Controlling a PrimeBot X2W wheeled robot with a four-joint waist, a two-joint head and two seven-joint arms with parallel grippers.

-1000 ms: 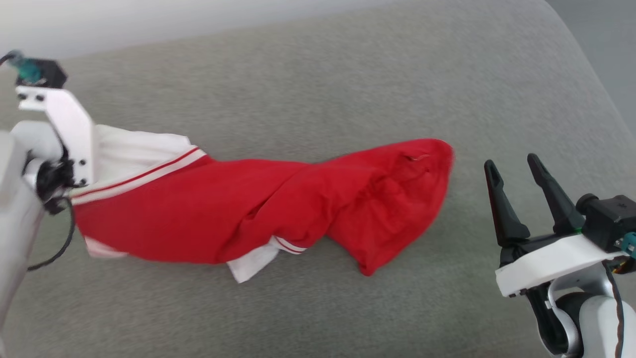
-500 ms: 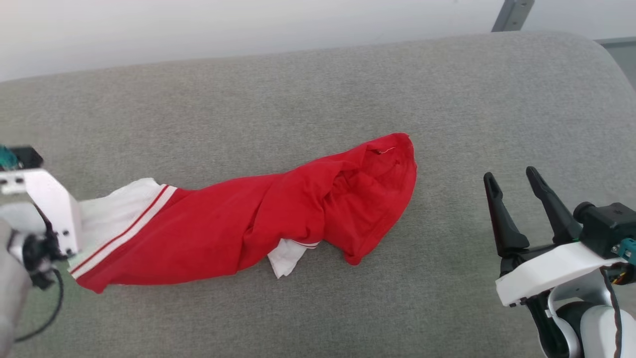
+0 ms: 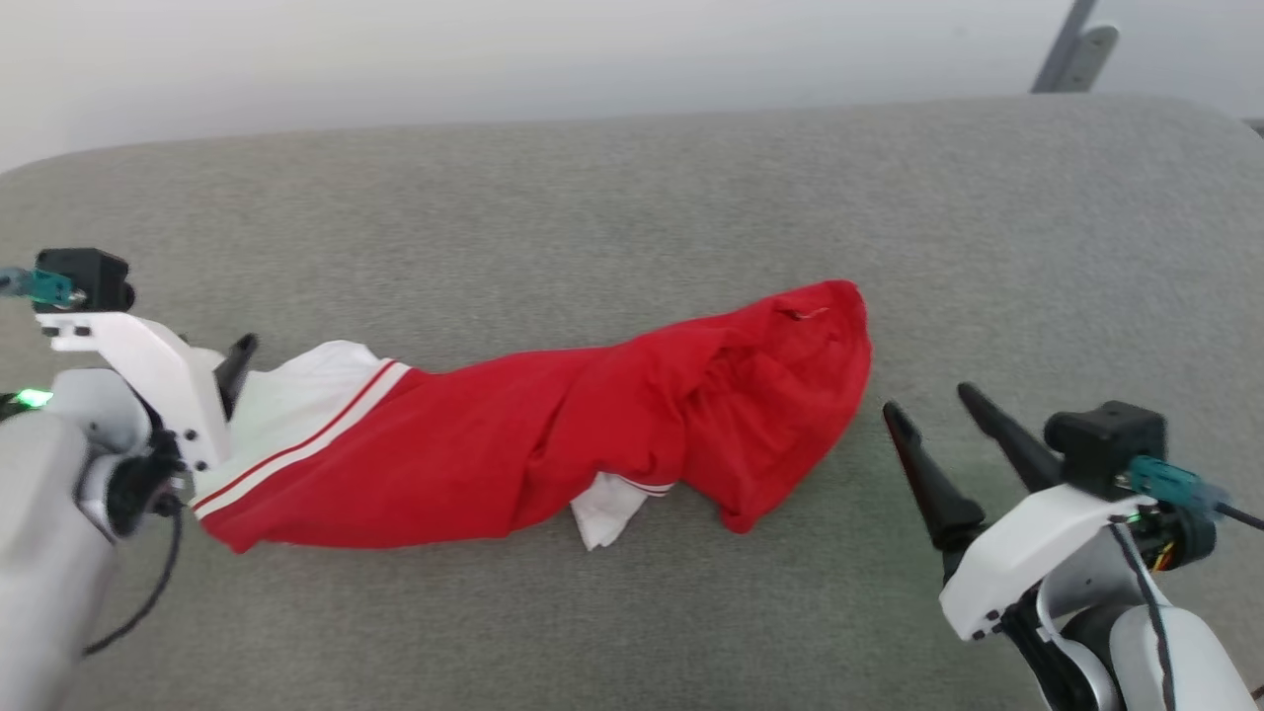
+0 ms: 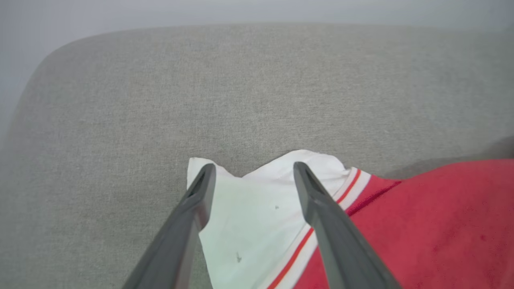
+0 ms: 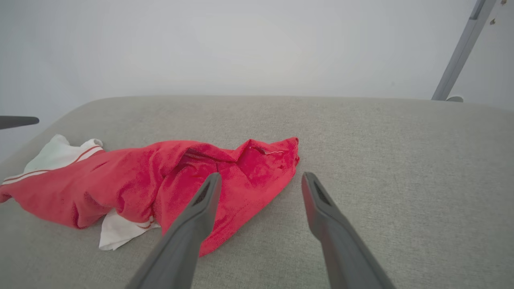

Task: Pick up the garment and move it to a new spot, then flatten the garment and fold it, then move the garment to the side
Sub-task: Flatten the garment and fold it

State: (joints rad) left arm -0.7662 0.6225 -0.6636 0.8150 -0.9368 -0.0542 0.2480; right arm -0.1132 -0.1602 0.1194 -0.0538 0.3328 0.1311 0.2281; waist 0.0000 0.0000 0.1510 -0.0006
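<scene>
Jaws of the left gripper [image 4: 253,166], just clamped on the garment [image 3: 553,434], now stand apart like the right gripper's [image 3: 926,397], so flattening likely follows.

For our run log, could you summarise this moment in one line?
garment: crumpled on grey cushion | left gripper: open over white sleeve | right gripper: open, empty

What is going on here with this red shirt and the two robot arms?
A two-armed robot is working on a red garment that lies bunched, not yet flattened, on a grey padded surface. The left gripper is open over the white sleeve end and grips nothing. The right gripper is open too, beside the garment's other end and apart from it.
</scene>
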